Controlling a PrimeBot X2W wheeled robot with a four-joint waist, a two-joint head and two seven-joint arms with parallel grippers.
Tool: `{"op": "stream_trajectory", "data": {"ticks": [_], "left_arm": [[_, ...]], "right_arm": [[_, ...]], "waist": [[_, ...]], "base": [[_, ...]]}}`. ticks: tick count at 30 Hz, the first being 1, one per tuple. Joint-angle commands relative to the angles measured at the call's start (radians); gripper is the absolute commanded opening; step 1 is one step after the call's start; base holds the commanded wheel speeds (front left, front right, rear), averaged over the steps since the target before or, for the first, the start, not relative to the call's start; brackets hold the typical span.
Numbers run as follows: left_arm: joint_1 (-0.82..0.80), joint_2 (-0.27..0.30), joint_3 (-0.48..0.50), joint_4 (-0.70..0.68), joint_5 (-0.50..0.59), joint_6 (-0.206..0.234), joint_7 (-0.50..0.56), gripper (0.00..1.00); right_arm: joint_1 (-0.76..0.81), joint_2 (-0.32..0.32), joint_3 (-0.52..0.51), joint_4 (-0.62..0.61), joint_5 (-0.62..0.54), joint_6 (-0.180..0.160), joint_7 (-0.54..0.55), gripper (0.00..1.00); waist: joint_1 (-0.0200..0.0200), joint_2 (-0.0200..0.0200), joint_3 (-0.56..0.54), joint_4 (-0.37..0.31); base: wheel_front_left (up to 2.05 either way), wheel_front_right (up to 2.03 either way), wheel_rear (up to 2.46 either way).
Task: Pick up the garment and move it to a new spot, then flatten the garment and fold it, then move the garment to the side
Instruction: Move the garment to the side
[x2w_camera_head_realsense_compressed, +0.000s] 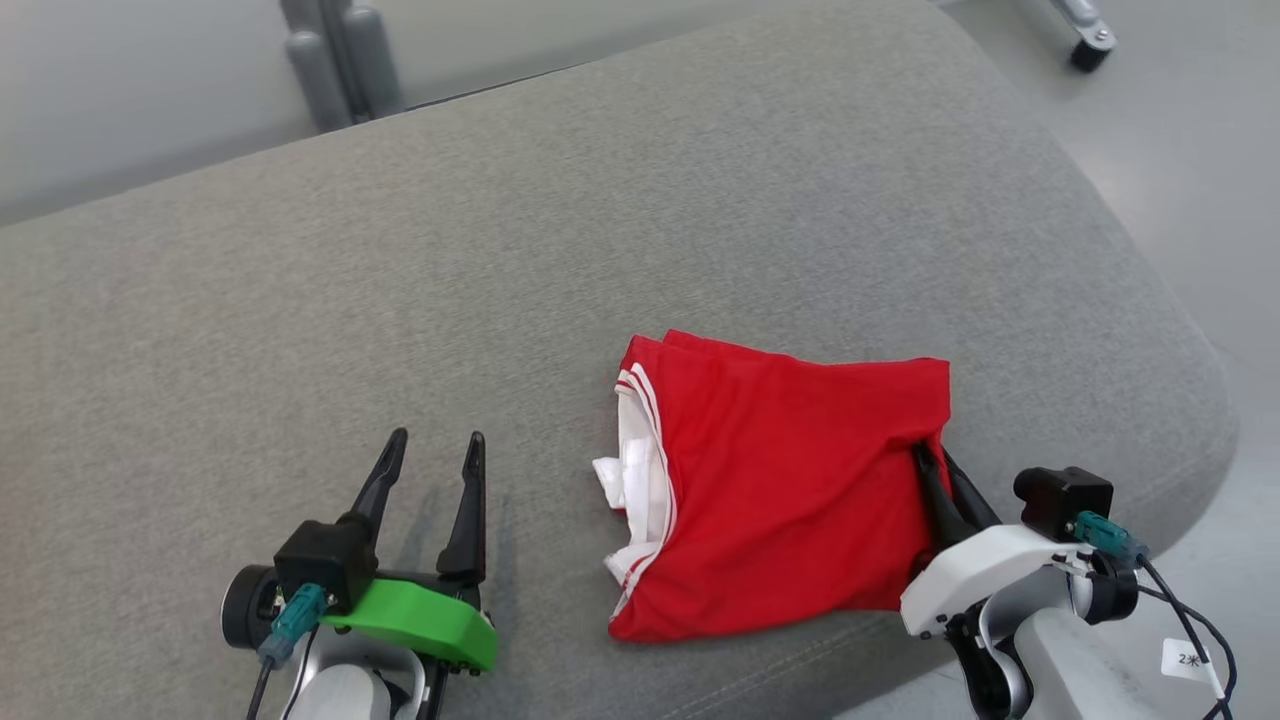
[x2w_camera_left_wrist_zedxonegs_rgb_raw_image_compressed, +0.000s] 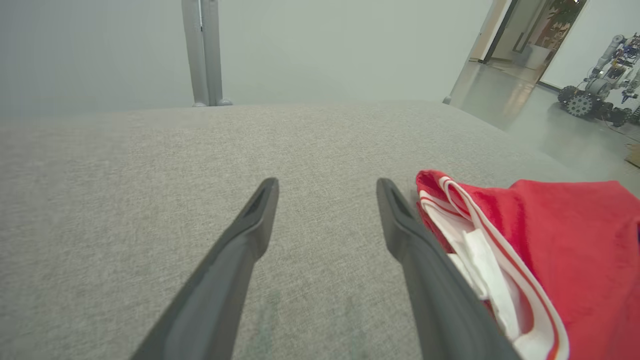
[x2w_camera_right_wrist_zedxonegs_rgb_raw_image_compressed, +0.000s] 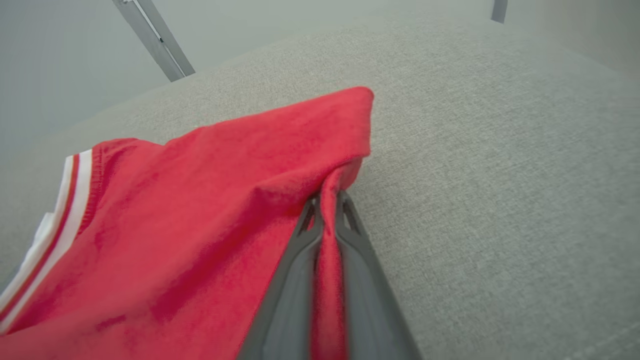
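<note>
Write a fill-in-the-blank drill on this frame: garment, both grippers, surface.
The garment is mostly ____ with white trim.
The right gripper is ____ on the garment's edge.
The left gripper stands open and holds ____.
The garment lies on a ____ cushion.
Missing words: red; shut; nothing; grey.
</note>
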Motion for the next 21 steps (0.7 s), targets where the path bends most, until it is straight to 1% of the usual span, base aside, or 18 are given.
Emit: {"op": "stream_trajectory", "data": {"ticks": [1,5,12,16,17,21], "left_arm": [[-0.018,0.005,-0.003,-0.006,0.009,-0.007,0.000,1.00],[-0.041,0.005,-0.020,-0.012,0.024,-0.015,0.000,1.00],[-0.095,0.005,-0.022,-0.047,0.073,-0.024,0.000,1.00],[-0.131,0.006,-0.021,-0.065,0.105,-0.032,0.000,1.00],[-0.148,0.008,-0.019,-0.078,0.117,-0.034,0.000,1.00],[-0.178,0.019,-0.028,-0.103,0.149,-0.037,0.000,1.00]], "right_arm": [[-0.009,0.003,0.005,-0.008,0.011,-0.002,-0.003,0.00],[-0.036,0.001,0.015,-0.018,0.020,-0.002,-0.003,0.00],[-0.156,-0.006,0.010,-0.037,0.047,-0.002,-0.003,0.00],[-0.275,-0.042,-0.017,-0.006,0.028,-0.002,-0.003,0.00],[-0.342,-0.065,-0.040,0.023,0.016,-0.002,-0.003,0.00],[-0.473,-0.130,-0.131,0.095,-0.022,-0.002,-0.003,0.00]], "waist": [[0.0000,-0.0001,0.021,-0.112],[0.0000,-0.0001,0.055,-0.101],[0.0000,-0.0001,0.171,-0.013],[0.0000,-0.0001,0.249,0.047],[0.0000,-0.0001,0.285,0.074],[0.0000,-0.0001,0.345,0.123]], "base": [[0.00,0.00,0.00],[0.00,0.00,0.00],[0.00,0.00,0.00],[0.00,0.00,0.00],[0.00,0.00,0.00],[0.00,0.00,0.00]]}}
